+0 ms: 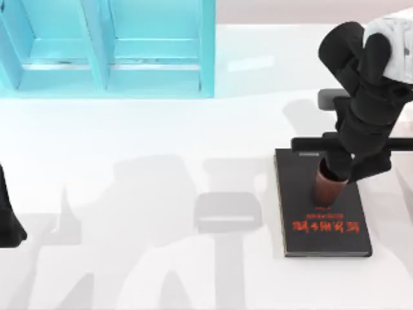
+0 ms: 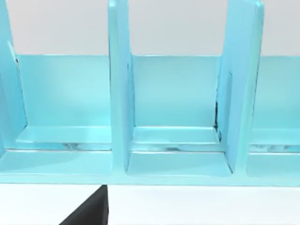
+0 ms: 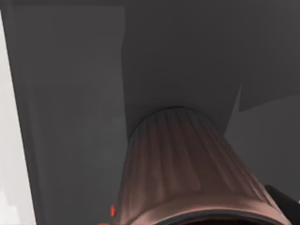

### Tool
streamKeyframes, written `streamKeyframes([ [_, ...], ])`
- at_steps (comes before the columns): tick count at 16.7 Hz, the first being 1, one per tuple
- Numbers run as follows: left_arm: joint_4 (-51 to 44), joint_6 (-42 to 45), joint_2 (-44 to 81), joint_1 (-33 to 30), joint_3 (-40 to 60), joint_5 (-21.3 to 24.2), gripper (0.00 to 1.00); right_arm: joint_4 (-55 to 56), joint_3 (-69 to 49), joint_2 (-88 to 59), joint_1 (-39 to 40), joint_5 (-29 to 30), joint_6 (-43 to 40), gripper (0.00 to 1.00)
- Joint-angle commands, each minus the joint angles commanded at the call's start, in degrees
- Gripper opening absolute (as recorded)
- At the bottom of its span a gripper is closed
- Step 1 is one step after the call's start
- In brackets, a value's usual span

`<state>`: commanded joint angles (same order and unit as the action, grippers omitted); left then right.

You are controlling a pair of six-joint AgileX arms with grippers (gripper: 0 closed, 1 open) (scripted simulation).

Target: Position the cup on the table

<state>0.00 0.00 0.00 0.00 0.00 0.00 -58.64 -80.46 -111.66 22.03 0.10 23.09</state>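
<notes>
The reddish-brown ribbed cup (image 1: 330, 190) stands on the black book (image 1: 329, 236) with red lettering, at the right of the white table (image 1: 129, 194). My right gripper (image 1: 339, 169) comes down from above and is shut on the cup's upper part, partly hiding its rim. In the right wrist view the cup (image 3: 187, 164) is very close, its base meeting the book's dark cover (image 3: 70, 117). A dark fingertip (image 3: 287, 202) lies against the cup's rim. My left arm (image 1: 10, 219) stays parked at the table's left edge.
A turquoise shelf unit (image 1: 110, 45) with upright dividers stands at the back left; the left wrist view faces its compartments (image 2: 173, 117). White tabletop stretches between the shelf and the book and to the book's left.
</notes>
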Motion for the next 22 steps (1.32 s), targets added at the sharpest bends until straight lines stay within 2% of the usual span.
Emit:
streamKeyframes([
  [7, 0.0, 0.0, 0.0, 0.0, 0.0, 0.0, 1.0, -9.87, -7.62, 2.03, -0.08, -0.01, -0.1, 0.0],
  [15, 0.0, 0.0, 0.0, 0.0, 0.0, 0.0, 1.0, -12.01, -10.39, 0.37, 0.62, 0.12, 0.58, 0.0],
  [18, 0.0, 0.0, 0.0, 0.0, 0.0, 0.0, 1.0, -16.24, -17.92, -4.42, 2.52, 0.62, 2.65, 0.0],
  [22, 0.0, 0.0, 0.0, 0.0, 0.0, 0.0, 1.0, -24.23, -35.57, -13.17, 6.1, 1.55, 6.39, 0.0],
])
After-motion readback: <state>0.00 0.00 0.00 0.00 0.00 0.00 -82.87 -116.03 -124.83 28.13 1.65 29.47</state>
